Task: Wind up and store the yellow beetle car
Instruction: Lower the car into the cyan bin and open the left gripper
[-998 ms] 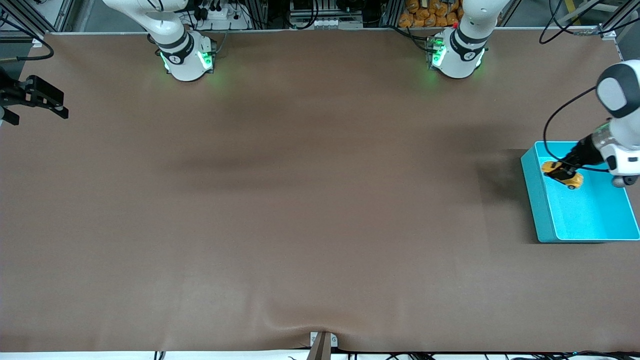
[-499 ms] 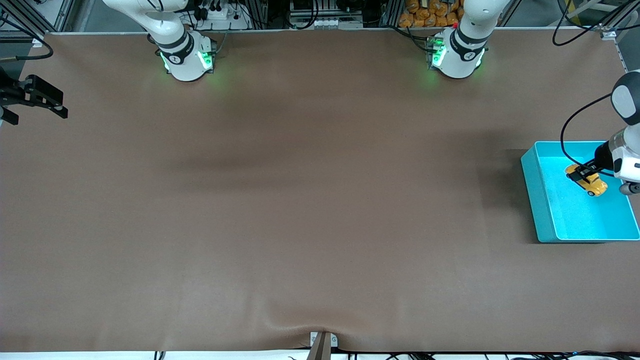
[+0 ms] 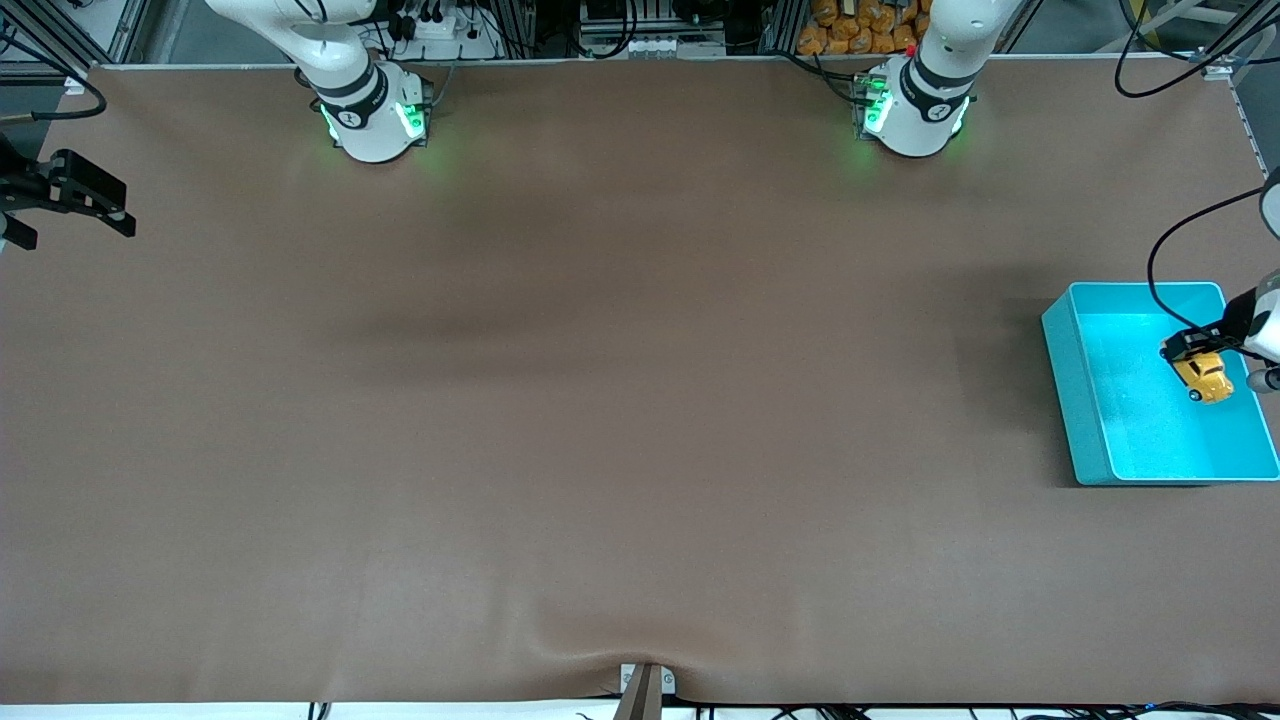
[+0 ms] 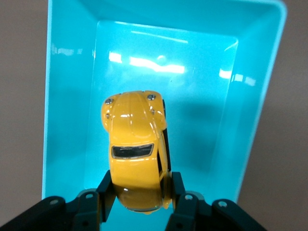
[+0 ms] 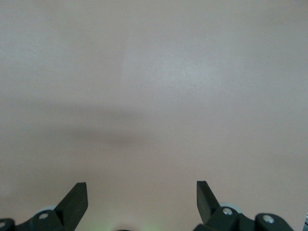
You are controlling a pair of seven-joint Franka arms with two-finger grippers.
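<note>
We see the yellow beetle car (image 3: 1203,375) pinched in the left gripper (image 3: 1187,349), hanging over the inside of the turquoise bin (image 3: 1090,400), toward the edge of the bin at the left arm's end of the table. The car is glossy, rounded, dome-bodied, yellow-orange, with a dark window strip and two small silver studs on its curved end. In the left wrist view the car (image 4: 135,149) sits between the two black fingers (image 4: 107,192), which clamp its sides at one end; the rest of the body sticks out over the bin floor. Its wheels do not touch the floor.

The bin (image 4: 260,106) is smooth shiny plastic, rectangular with rounded corners and sloping walls; ceiling lights reflect off its floor. It sits on the table (image 3: 600,400), covered in a matte brown sheet, slightly wrinkled at the edge nearest the front camera.

The right gripper (image 3: 70,195) waits at the right arm's end of the table, over bare brown sheet. The right wrist view shows its gripper (image 5: 142,199) with black fingers spread wide, nothing between them.

Versus the earlier frames: car and left gripper have shifted across the bin, from over its inner wall out toward the table's end. Right gripper unchanged.
</note>
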